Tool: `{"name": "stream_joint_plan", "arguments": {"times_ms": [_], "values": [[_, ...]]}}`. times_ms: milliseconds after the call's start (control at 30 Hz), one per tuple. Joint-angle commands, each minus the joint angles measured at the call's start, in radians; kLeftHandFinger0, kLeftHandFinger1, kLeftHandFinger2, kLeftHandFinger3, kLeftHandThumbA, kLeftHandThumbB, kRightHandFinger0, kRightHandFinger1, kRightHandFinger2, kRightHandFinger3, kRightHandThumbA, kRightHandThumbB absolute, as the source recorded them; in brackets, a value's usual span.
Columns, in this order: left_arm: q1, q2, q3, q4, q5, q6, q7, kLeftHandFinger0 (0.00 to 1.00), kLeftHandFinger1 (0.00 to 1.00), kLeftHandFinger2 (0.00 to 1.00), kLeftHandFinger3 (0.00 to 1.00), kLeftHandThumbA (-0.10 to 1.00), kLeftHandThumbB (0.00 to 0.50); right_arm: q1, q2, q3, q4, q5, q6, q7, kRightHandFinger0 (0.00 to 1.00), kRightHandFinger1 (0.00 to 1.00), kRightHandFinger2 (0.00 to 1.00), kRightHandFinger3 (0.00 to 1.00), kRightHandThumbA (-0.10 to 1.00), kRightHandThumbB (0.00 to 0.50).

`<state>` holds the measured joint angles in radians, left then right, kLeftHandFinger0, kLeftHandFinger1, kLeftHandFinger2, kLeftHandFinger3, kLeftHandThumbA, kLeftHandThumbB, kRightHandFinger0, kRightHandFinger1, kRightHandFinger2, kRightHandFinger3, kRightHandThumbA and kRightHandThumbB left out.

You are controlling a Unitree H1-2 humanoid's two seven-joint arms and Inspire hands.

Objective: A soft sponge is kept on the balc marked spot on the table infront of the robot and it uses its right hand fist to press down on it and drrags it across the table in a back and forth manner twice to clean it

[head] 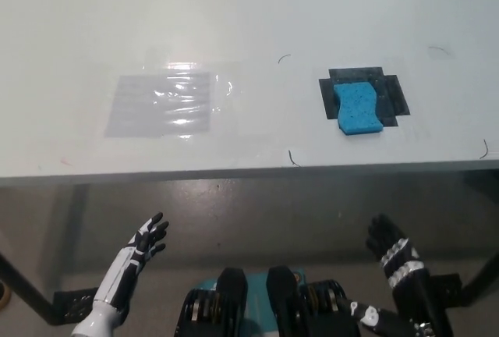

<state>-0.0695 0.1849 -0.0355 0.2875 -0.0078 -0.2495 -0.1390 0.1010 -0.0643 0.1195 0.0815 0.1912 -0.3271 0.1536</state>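
- Sponge: blue, lies on black marked spot at table right side; its near end overhangs the mark's near edge, close to table front edge.
- Right hand: black, below table front edge at lower right, well apart from sponge. Fingers spread, palm empty, nothing held.
- Left hand: white, rests low at lower left, under table edge level. Fingers apart, holds nothing.
- Clear tape patch: flat on table, left of centre, well apart from sponge.
- You have bare table surface btwn patch and sponge, and behind both toward the far edge.
- Small dark marks on table near sponge; too small to identify.
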Motion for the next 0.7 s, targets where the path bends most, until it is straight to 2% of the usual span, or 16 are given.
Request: {"name": "stream_joint_plan", "arguments": {"times_ms": [0,67,367,667], "values": [[-0.026,0.017,0.011,-0.004,0.005,-0.037,-0.001,1.0,1.0,1.0,1.0,1.0,0.5,-0.074,-0.007,-0.019,0.066,-0.031,-0.106,0.018,1.0,1.0,1.0,1.0,1.0,0.269],[-0.024,0.014,0.01,-0.005,0.003,-0.039,0.001,1.0,1.0,1.0,1.0,1.0,0.5,-0.079,-0.007,-0.025,0.054,-0.035,-0.096,0.01,1.0,1.0,1.0,1.0,1.0,0.271],[-0.045,0.01,0.015,-0.021,-0.002,-0.021,0.003,1.0,1.0,1.0,1.0,1.0,0.5,-0.107,-0.001,-0.036,0.058,-0.027,-0.093,0.01,1.0,1.0,1.0,1.0,1.0,0.194],[-0.056,0.01,0.017,-0.019,-0.006,-0.023,0.002,1.0,1.0,1.0,1.0,1.0,0.5,-0.126,0.0,-0.044,0.064,-0.036,-0.106,0.01,1.0,1.0,1.0,1.0,1.0,0.16]]}}
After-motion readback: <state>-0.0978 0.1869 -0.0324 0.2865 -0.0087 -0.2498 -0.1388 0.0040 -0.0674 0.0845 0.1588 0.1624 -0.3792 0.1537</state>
